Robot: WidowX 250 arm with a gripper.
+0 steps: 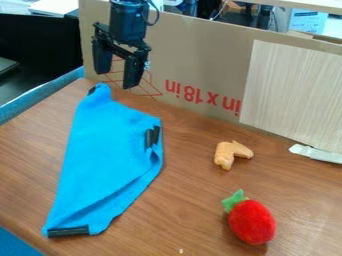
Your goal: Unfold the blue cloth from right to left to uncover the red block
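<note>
Pointing lengthwise toward gripper (117,80): cloth (108,155)

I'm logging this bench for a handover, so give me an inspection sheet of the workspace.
Surface: wood-grain tabletop, a pale speck near the picture's bottom edge.
Main item: blue cloth, rumpled, with dark strips at its edges.
Clutter: red plush strawberry with green leaves; bent orange-tan piece behind it; white strip by the panel's foot.
Gripper: black gripper above the cloth's far end, fingers apart, holding nothing.
Cables: black cable looping beside the arm.
Surroundings: cardboard with red print behind the tabletop; pale panel against it.
</note>
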